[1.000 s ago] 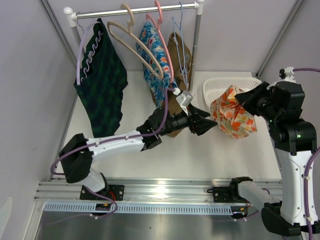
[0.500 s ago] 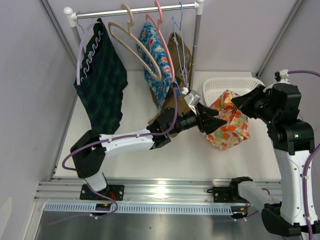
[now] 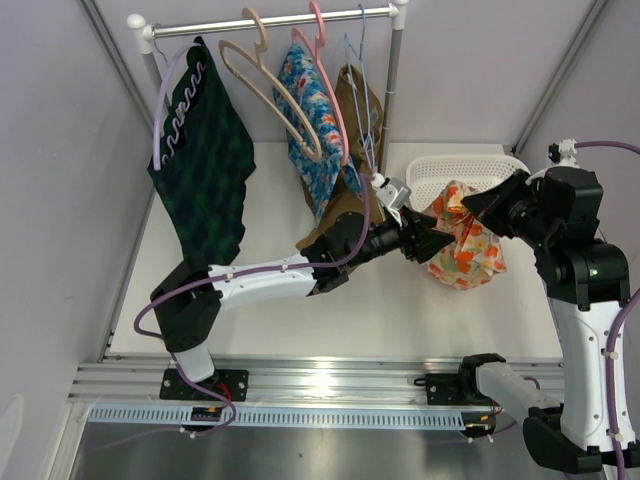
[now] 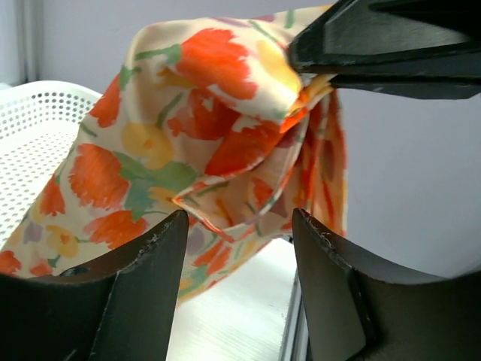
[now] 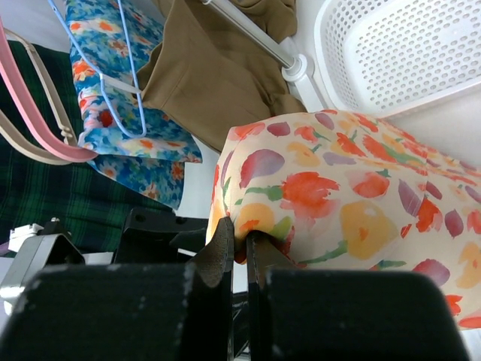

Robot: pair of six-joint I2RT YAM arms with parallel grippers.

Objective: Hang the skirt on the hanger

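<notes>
We held the skirt (image 3: 462, 240) up in the right gripper (image 5: 239, 241), whose jaws were clenched on a bunched fold of its upper edge. The rest of the orange-flowered cloth hung down from that pinch, clear of the table (image 3: 400, 310) and just in front of the white basket (image 3: 470, 168) at the far right.

Our left gripper (image 4: 240, 226) was released, its jaws standing apart with nothing between them. It pointed rightward at the skirt. In the left wrist view the cloth hung just ahead of the fingertips (image 4: 161, 233), filling the gap between them without being caught. We could not tell whether it brushed them.

The relation we judged to matter was this: the skirt lay immediately to the right of the left gripper, its long axis running downward from the right gripper's hold. A grab from the left would therefore have to meet the hanging cloth sideways, below that pinch.

The hangers lay the other way, to the far left of the skirt on the rail (image 3: 270, 20). The beige hanger (image 3: 275, 95) looked bare, while the blue wire hanger (image 3: 358, 80) sat against a brown garment and the pink hanger (image 3: 335, 110) sat against a blue flowered garment (image 3: 310, 130). The left arm reached across beneath them, so we judged it the nearer arm to the hangers and the right the nearer to the skirt.
</notes>
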